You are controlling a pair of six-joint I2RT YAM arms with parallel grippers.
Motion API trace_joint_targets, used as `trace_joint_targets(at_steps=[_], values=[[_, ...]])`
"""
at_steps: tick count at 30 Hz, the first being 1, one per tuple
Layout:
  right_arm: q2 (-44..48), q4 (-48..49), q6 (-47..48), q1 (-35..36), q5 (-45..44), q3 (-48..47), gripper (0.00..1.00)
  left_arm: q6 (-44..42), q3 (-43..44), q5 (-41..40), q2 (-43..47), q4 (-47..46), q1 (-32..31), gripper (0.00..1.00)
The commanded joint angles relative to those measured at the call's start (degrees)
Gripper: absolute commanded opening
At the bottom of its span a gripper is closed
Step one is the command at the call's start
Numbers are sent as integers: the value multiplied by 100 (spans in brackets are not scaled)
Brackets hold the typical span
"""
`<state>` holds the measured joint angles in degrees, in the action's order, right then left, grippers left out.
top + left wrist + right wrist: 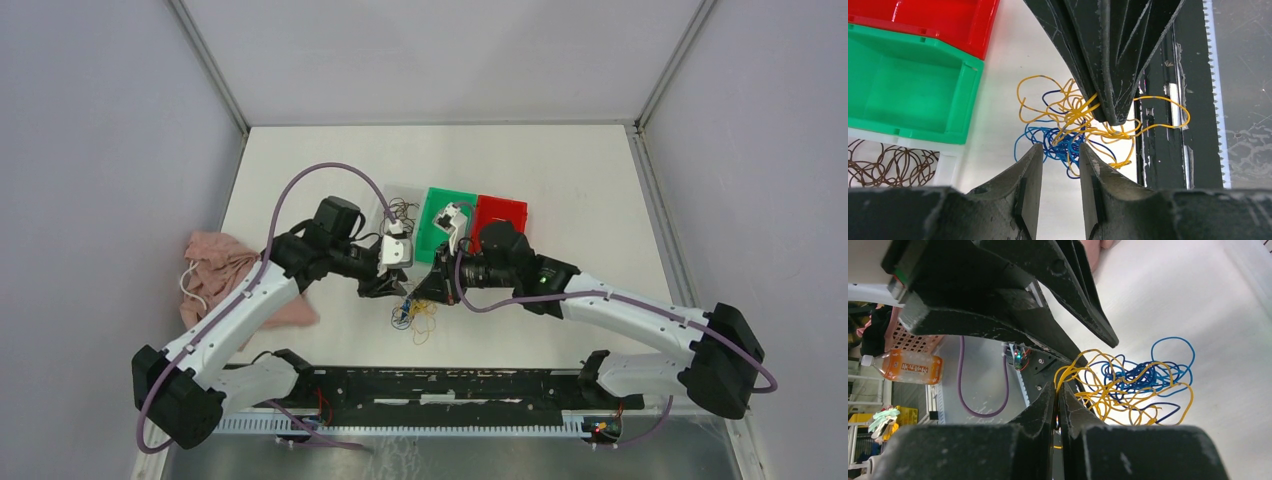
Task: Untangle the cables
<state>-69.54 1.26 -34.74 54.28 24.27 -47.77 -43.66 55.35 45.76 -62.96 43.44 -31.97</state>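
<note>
The blue and yellow cables (415, 316) hang in one loose tangle above the desk (560, 170), on the near side of the green bin (432, 205), a little apart from its wall. In this tangle the yellow cables (1073, 107) make wide loops, and the blue cables (1048, 144) sit in a tighter bunch that is crossed through them.

My left end effector (1060, 157) is open. Between its two fingers (1032, 172) there is a clear gap, and some blue loops lie in it. I cannot tell whether the fingers touch them. My right end effector (1058, 397) is closed on a strand of the yellow cables: the fingers are pressed almost together and the strand runs between them. Both end effectors are close to the tangle, tip facing tip, on the near side of the green bin.

The brown cables (893, 165) are apart from the tangle. They are coiled in a clear tray (950, 162) that touches the left side of the green bin. A red bin (505, 212) touches the right side of the green bin. A pink cloth (225, 265) lies well to the left of the green bin, partly under my left arm.
</note>
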Motion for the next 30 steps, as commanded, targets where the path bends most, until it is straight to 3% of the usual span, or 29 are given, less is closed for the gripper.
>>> trace_joint_targets(at_steps=[1,5,12,16,18,24,30], values=[[-61,527,-8,-56,310,-225,8,198,-169,241,232,-791,-10,39],[-191,720,-119,-75,385,-222,8,756,-378,75,315,-1479,-11,36],[-252,967,-322,-83,393,-167,8,1125,-600,42,433,-1764,-38,31],[-152,999,-392,-82,391,-53,9,1241,-892,-605,745,-2307,-47,17],[-83,1077,-458,-78,358,53,11,1467,-1145,-1013,955,-2816,-51,16],[73,1142,-569,-83,340,248,26,1903,-1333,-1076,1269,-3315,-47,16],[608,713,-453,-115,44,554,42,1623,-1386,-1397,1534,-3329,-47,10]])
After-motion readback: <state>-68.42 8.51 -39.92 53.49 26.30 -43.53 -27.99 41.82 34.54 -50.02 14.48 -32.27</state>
